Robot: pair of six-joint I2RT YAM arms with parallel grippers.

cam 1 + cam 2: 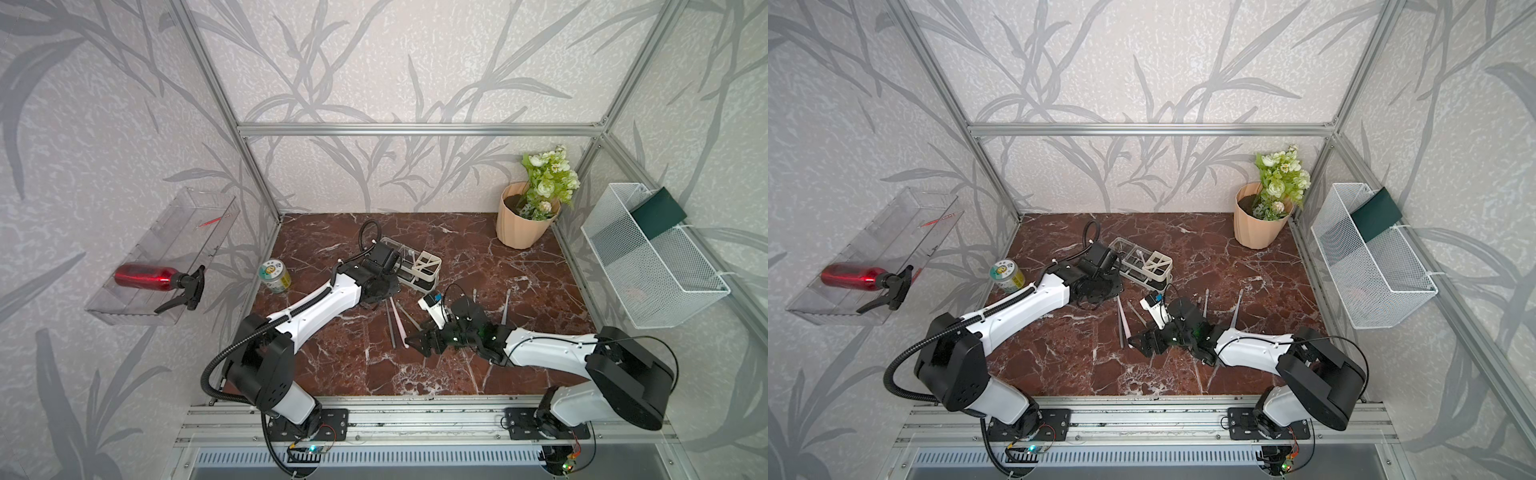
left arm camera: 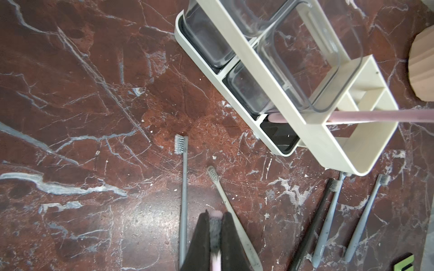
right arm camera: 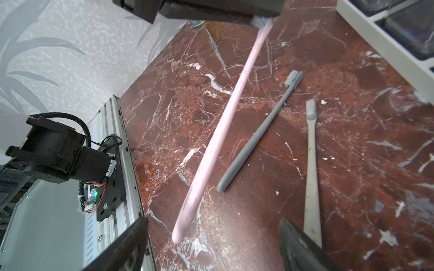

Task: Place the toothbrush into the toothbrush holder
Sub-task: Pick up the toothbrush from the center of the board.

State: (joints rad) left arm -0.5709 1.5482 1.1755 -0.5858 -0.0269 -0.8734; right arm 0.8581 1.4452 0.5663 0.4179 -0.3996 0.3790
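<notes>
5 loose brushes [image 2: 183, 199] lie flat on table [image 1: 332, 365] in front of holder [image 2: 338, 152]. L claw [image 2: 215, 212] is clamped on the bristle head of pink brush [image 3: 223, 117], which is off the table and slanting. R claw [image 3: 212, 221] is apart, fingers either side of the handle tip, no contact. Holder sits mid-table, w/ a 2nd pink brush [image 2: 387, 118] through its slotted end. Bare marble front-centre; can [image 1: 276, 277] by L edge, pot [image 1: 521, 226] in far R corner.

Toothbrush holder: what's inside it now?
The cream-white frame toothbrush holder holds two clear square cups, apparently empty, and a pink toothbrush handle leaning through its slotted end. Its head is outside the left wrist view; the holder's rail hides part of the cup floors.
</notes>
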